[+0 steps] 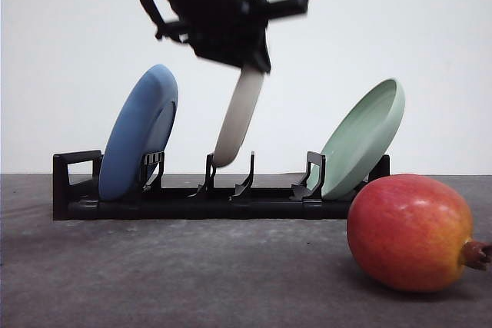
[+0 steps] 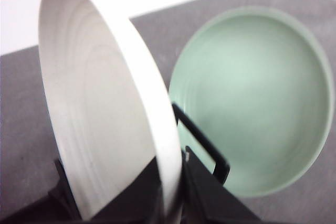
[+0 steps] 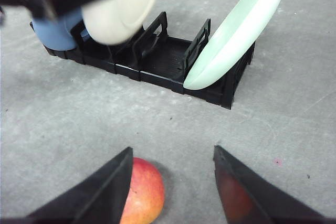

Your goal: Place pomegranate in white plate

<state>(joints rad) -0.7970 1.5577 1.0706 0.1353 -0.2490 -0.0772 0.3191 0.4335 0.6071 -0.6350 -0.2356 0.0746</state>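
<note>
Lighting even, bright, diffuse; white backdrop near overexposed in front view. Left gripper motion-blurred, edges smeared. Soft shadow under pomegranate, low and right of that gripper; mild sheen on its skin. Left wrist view soft overall: white plate rim between fingers blurred, pale green plate beyond it out of focus. Right wrist view: right gripper fingers dark, underexposed; table ahead evenly lit, no harsh glare.
</note>
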